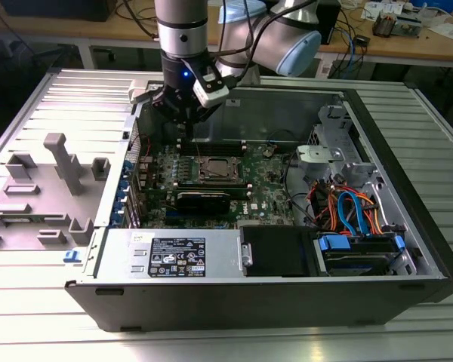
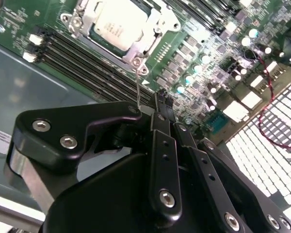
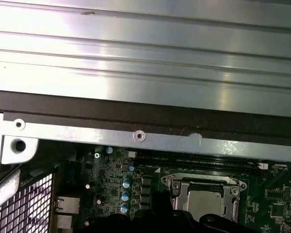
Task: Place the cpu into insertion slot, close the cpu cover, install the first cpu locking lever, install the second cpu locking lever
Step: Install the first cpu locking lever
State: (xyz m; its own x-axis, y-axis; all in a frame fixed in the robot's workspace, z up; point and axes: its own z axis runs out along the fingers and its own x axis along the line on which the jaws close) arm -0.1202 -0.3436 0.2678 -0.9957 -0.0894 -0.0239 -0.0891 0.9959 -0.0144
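Note:
The cpu (image 2: 117,25) (image 3: 203,203) lies in the insertion slot (image 1: 217,170) on the green board, its silvery top showing in both wrist views. The cpu cover (image 2: 150,34) (image 3: 180,190) lies flat around it as a metal frame. A thin wire locking lever (image 2: 137,82) stands up from the socket's corner and ends close beside my fingers (image 2: 161,121). My gripper (image 1: 186,137) (image 2: 161,97) hangs over the board just off that corner, toward the exterior view's left, with its fingers pressed together. I cannot tell whether it touches the lever.
Long black memory slots (image 2: 87,63) run alongside the socket. The case's metal wall (image 3: 136,141) rises close behind the gripper. A black drive box (image 1: 275,250), blue and orange cables (image 1: 351,211) and a grey fixture (image 1: 57,162) lie farther off.

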